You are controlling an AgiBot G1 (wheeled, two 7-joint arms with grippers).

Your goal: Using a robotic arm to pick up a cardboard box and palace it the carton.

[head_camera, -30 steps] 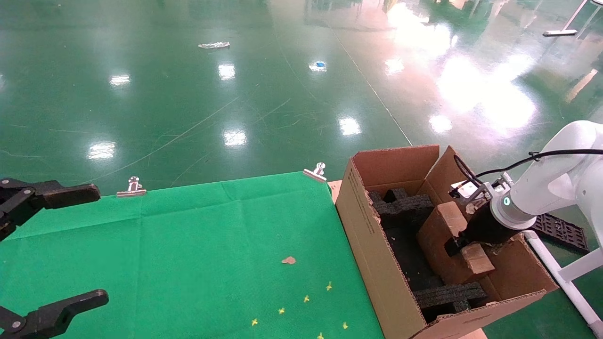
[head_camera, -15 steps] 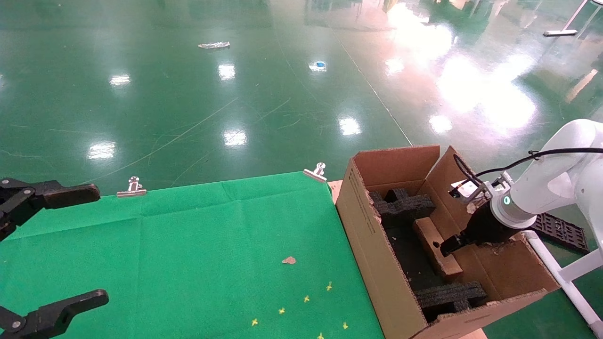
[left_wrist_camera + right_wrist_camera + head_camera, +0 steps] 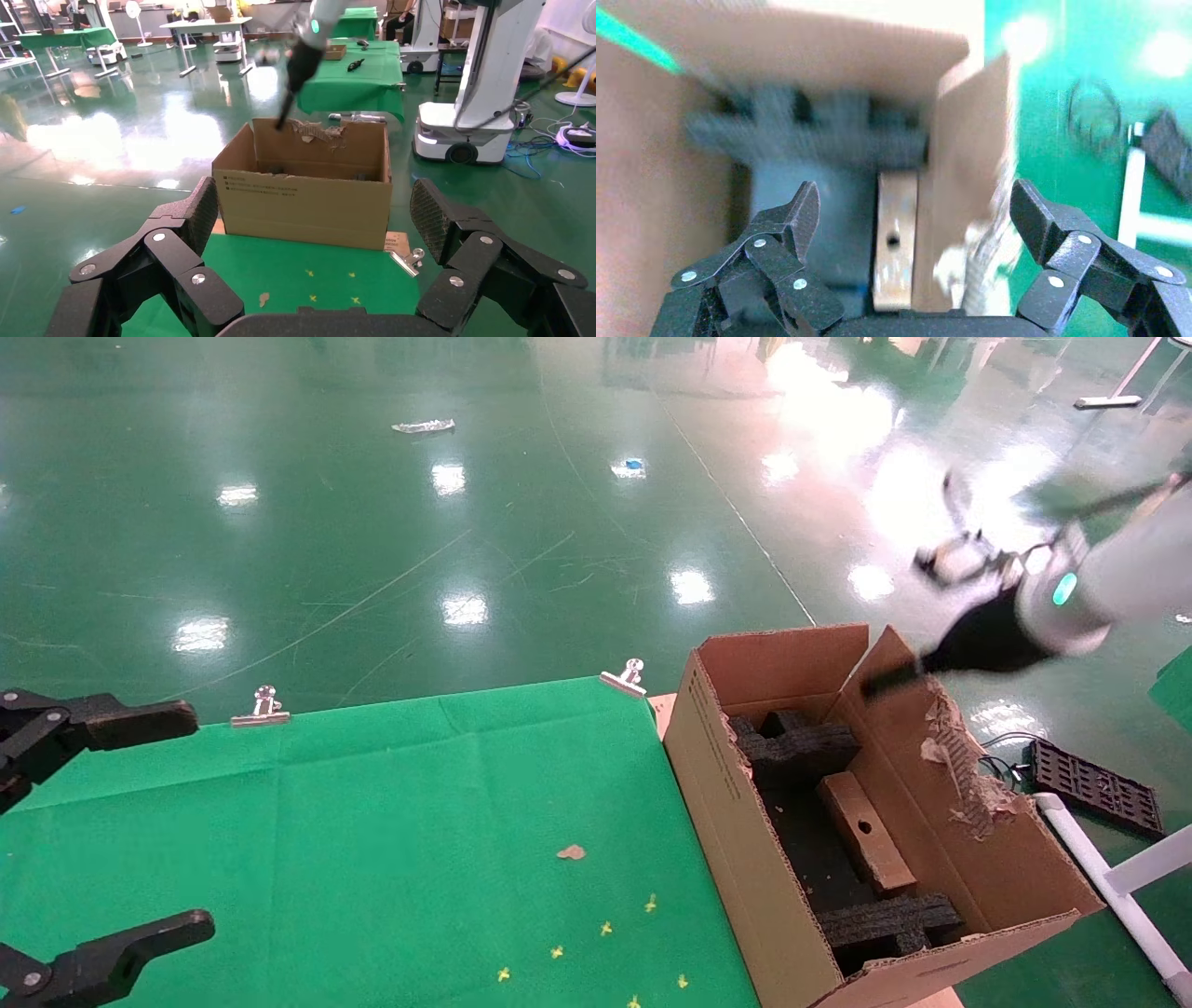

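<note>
Large brown corrugated carton point(image 3: 987, 859), torn flap, black foam inserts point(image 3: 801, 747) sitting at both ends. Slim brown cardboard box point(image 3: 866, 831), round hole showing, is lying inside between inserts, long axis running insert to insert. White robotic arm's right gripper point(image 3: 912, 232) is hovering above, jaws wide, empty. Left gripper point(image 3: 313, 221) is idling over green cloth point(image 3: 372, 840), wide open.

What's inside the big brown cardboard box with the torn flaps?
The big brown cardboard carton holds a slim brown cardboard box with a round hole, lying between black foam inserts. Its floor under them is hidden.
</note>
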